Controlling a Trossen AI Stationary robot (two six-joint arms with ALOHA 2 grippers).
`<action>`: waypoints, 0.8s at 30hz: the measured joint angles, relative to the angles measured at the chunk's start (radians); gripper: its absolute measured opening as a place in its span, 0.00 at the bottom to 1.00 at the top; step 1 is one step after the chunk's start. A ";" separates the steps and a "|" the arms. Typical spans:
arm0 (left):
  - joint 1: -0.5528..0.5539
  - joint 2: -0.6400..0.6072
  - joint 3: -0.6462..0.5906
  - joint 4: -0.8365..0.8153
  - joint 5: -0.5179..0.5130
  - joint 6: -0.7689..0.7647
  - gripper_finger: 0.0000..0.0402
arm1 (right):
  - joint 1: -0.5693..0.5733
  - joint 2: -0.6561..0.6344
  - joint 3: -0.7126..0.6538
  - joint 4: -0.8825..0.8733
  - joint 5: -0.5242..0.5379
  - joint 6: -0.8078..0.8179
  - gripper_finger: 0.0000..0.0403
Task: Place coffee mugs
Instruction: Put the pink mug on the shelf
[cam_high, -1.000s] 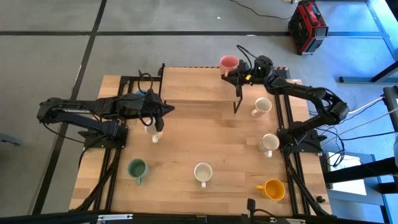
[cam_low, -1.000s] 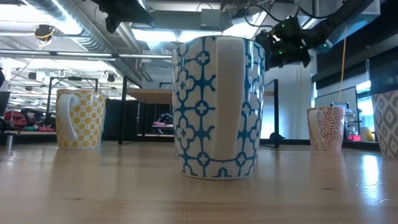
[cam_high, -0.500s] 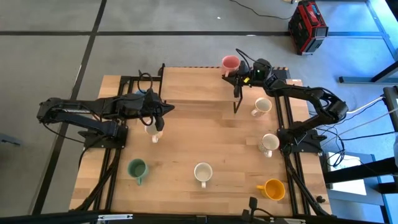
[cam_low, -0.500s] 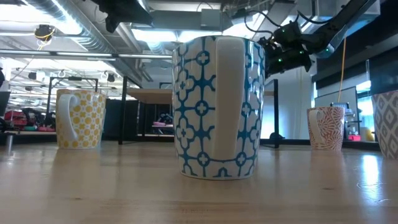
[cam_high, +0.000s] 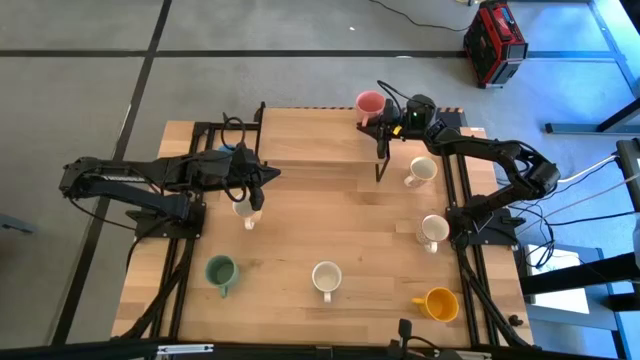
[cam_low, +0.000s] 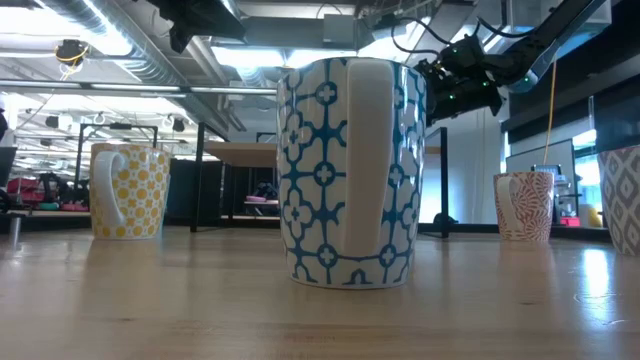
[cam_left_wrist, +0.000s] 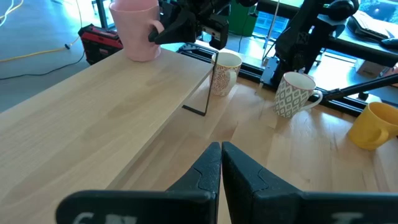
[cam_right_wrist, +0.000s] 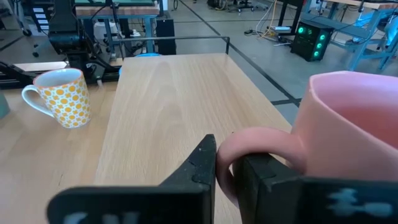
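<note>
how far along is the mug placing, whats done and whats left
Done: nothing looks finished for sure, though the pink ceramic mug stands on the raised wooden shelf. In hand: the right pincer is clamped on that mug's handle; the left pincer is shut, empty, near a yellow-dotted cream mug. Left: the green mug, orange mug and other cream mugs sit on the lower table.

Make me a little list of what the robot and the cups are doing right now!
right gripper: shut on the pink mug's handle
pink mug: on the raised shelf, far end of the table
left gripper: shut, holding nothing, in front of the shelf's left end
other mugs on the table: green mug, orange mug, white mugs
blue mug: mostly hidden behind the left arm
</note>
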 joint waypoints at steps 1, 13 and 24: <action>0.000 0.000 0.000 0.000 0.000 0.000 0.02 | 0.000 0.000 0.000 -0.004 0.000 0.000 0.06; 0.000 0.000 0.000 0.000 0.001 0.001 0.02 | 0.000 0.000 0.000 -0.024 0.027 0.007 0.19; 0.000 0.000 0.000 0.001 0.001 0.001 0.02 | 0.001 -0.031 -0.001 -0.082 0.131 -0.040 0.33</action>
